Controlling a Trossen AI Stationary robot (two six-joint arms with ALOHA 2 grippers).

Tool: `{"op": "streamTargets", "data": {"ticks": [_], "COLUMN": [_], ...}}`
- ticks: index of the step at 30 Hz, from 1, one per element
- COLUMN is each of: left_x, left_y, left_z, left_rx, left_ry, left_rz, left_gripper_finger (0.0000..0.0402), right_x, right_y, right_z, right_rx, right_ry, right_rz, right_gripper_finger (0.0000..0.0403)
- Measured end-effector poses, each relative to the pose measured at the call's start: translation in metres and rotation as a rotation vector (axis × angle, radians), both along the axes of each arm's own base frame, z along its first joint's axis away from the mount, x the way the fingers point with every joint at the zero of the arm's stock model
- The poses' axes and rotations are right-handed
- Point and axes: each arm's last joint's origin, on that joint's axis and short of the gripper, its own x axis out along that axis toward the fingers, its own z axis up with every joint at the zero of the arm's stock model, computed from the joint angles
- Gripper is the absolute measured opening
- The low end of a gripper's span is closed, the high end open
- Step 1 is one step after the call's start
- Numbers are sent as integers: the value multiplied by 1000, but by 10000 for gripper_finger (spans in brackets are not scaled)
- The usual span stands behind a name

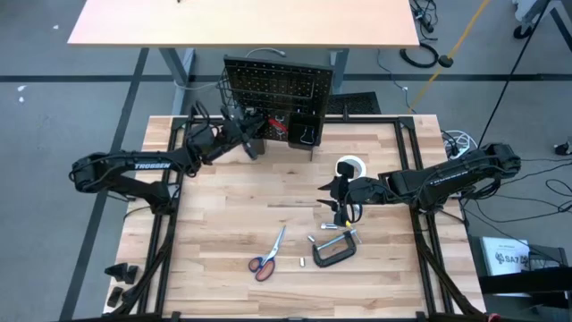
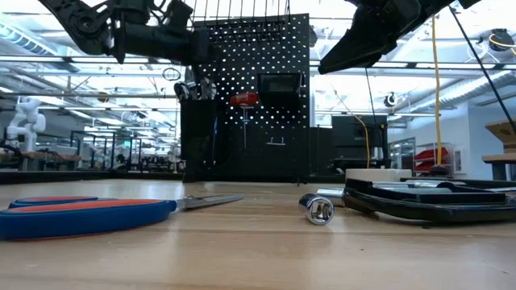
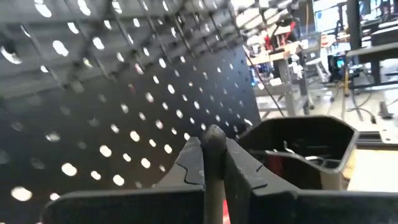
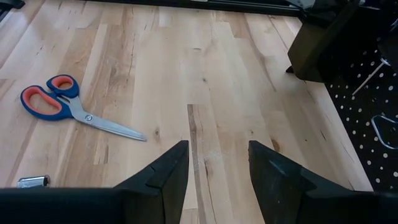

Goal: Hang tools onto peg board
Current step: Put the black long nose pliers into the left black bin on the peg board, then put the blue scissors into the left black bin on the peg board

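Presently the bench (image 1: 232, 201), pale wood planks, carries the whole setup. At its far edge stands the peg board (image 1: 277, 85), upright and black, with a black bin (image 1: 302, 131) on its lower part and a red screwdriver (image 2: 244, 100) hanging on its face in the low view. The left arm reaches from the left side to the board; the left claw (image 1: 243, 123) sits close against the board's upper left area, pinched tight on a thin dark rod-like tool (image 3: 214, 163) seen between its fingers in the left wrist view; what tool it is I cannot tell. The right arm comes in from the right, and the right claw (image 1: 340, 192) hovers over the bench right of centre, its fingers (image 4: 166, 174) parted about halfway with nothing between them and bare planks beneath. Near it, on the far side, lies the white tape roll (image 1: 352, 167). On the near side of the right claw rests the black C-clamp (image 1: 335, 250), flat on the bench. Left of the clamp lie the scissors (image 1: 267, 257), orange-handled, blades pointing toward the far side. A small silver socket (image 2: 317, 209) lies between scissors and clamp.
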Motion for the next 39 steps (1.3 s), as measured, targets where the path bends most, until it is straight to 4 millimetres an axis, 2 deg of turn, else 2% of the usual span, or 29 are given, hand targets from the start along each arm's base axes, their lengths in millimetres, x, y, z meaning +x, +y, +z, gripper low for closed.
{"op": "streamTargets", "data": {"ticks": [9, 16, 24, 30, 39], "left_x": [2, -5, -4, -2, -10], "left_y": [15, 25, 25, 14, -23], "left_z": [-12, -13, -16, -5, 26], "left_rx": [-112, -194, -250, -202, -107], "left_ry": [-16, -84, -83, -125, -207], "left_rz": [27, 162, 153, 30, -102], "left_gripper_finger": [25, 118, 219, 241, 242], "right_x": [0, 0, 0, 0, 0], "right_y": [0, 0, 0, 0, 0], "right_z": [0, 0, 0, 0, -1], "right_rx": [1, 5, 6, 5, 6], "right_ry": [0, 1, 1, 2, 7], "right_rz": [0, 2, 2, 1, 4], "right_gripper_finger": [155, 155, 155, 155, 155]}}
